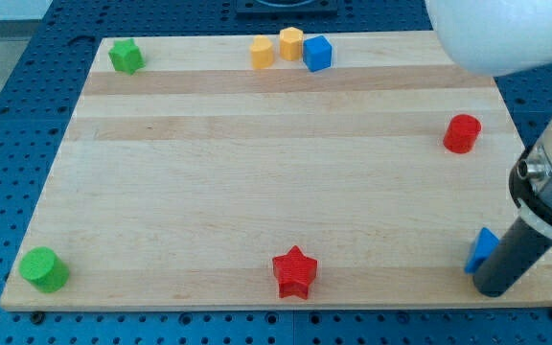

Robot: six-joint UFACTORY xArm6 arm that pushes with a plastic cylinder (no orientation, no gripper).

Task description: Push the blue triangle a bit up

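Note:
The blue triangle [482, 248] lies near the board's bottom right corner, partly hidden behind my dark rod. My tip [494, 289] rests just below and to the right of it, touching or nearly touching its lower right side. The rod rises to the view's right, up to the arm's grey collar [549, 187].
A red star [294, 272] sits at the bottom centre and a green cylinder [44, 268] at the bottom left. A red cylinder [462, 133] is on the right. A green star [126, 57], two yellow blocks [262, 52] [290, 43] and a blue cube [317, 53] line the top edge.

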